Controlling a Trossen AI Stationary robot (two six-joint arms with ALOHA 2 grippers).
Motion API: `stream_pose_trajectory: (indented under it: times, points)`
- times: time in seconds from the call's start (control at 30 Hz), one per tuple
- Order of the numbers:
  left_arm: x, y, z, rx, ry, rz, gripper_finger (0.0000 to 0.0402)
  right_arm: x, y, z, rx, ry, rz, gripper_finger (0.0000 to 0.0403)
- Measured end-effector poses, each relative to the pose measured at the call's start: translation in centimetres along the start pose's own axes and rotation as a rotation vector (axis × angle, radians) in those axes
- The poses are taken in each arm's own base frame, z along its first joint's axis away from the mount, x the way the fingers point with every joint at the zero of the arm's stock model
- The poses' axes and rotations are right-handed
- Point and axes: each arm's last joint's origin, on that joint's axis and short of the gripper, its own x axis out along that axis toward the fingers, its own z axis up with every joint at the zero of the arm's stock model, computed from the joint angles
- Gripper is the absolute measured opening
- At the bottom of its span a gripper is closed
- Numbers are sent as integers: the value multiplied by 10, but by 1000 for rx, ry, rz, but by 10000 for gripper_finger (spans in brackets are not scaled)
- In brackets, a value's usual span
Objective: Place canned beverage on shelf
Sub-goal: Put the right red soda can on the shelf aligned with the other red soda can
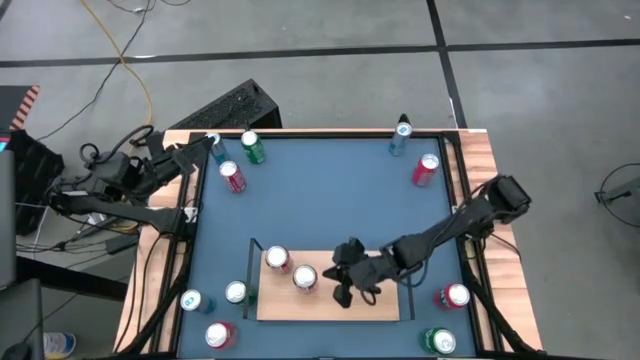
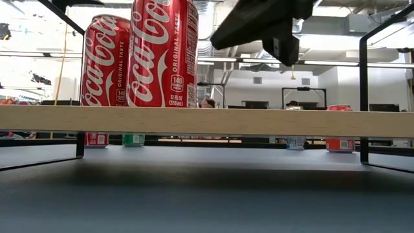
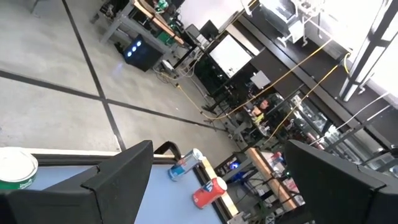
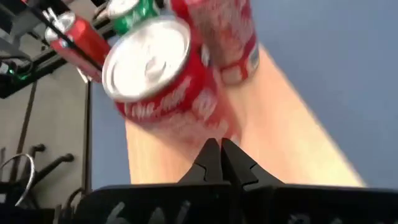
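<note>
The shelf [image 1: 370, 300], a light-wood board with black end rails, lies near the table's front edge. Two red cola cans [image 1: 277, 259] [image 1: 305, 277] stand upright on its left half; the low view shows them side by side [image 2: 162, 52] on the board [image 2: 259, 120]. My right gripper [image 1: 343, 290] is shut and empty, hovering above the shelf just right of the cans, tips slanting down toward the nearer can [image 4: 158, 74]. My left gripper [image 1: 200, 152] waits open at the table's far left corner, holding nothing.
Loose cans stand around the blue table: blue, green [image 1: 252, 147] and red [image 1: 232, 177] at the far left, blue [image 1: 400, 135] and red [image 1: 427, 168] at the far right, red [image 1: 455, 296] and green [image 1: 438, 342] at the near right, three more at the near left [image 1: 219, 335].
</note>
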Motion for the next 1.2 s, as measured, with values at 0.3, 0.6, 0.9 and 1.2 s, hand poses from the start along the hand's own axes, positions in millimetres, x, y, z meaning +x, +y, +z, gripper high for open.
stream_pose_trajectory:
  times: [0.3, 0.6, 0.9, 1.2]
  points:
    - [-1, 0, 1, -2, 3, -7, 352, -1, 4, -5, 33, -1, -8, 0]
    - [-1, 0, 1, -2, 3, -6, 352, 13, 0, -16, 50, 27, -43, 0]
    - [-1, 0, 1, -2, 3, -6, 352, 17, -4, -12, 45, 25, -46, 0]
    - [-1, 0, 1, -2, 3, -6, 352, 21, -6, 1, 36, -15, 21, 0]
